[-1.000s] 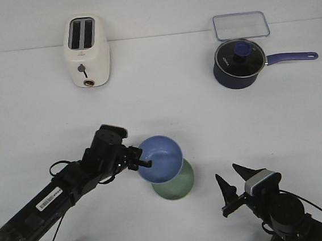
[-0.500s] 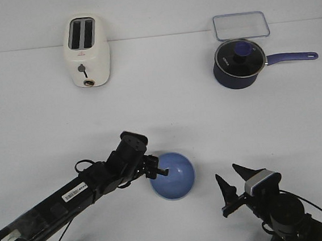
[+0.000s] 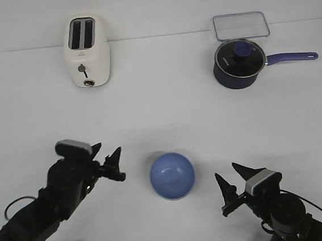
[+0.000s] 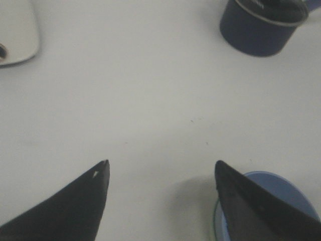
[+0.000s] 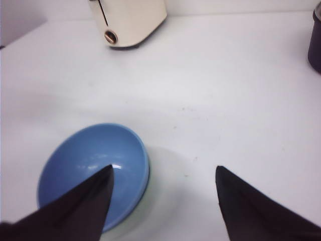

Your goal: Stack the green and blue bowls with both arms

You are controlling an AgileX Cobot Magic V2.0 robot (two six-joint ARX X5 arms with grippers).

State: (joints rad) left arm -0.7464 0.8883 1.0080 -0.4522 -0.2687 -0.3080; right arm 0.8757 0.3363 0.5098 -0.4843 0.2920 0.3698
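Note:
The blue bowl (image 3: 172, 176) sits upright on the table near the front middle, nested in the green bowl. The green bowl is hidden in the front view. Only a thin strip of its rim (image 4: 214, 217) shows in the left wrist view, beside the blue bowl (image 4: 286, 188). My left gripper (image 3: 109, 155) is open and empty, to the left of the bowls and apart from them; its open tips show in the left wrist view (image 4: 161, 163). My right gripper (image 3: 225, 171) is open and empty, to the right of the bowls. In the right wrist view (image 5: 164, 167) one finger overlaps the blue bowl (image 5: 85, 160).
A cream toaster (image 3: 86, 51) stands at the back left. A dark navy saucepan (image 3: 238, 64) with a lid and a long handle stands at the back right. A clear rectangular container (image 3: 241, 25) lies behind it.
My left gripper lowered the blue bowl onto the green bowl, let go, and drew back to the left, now open. The right arm has not moved.

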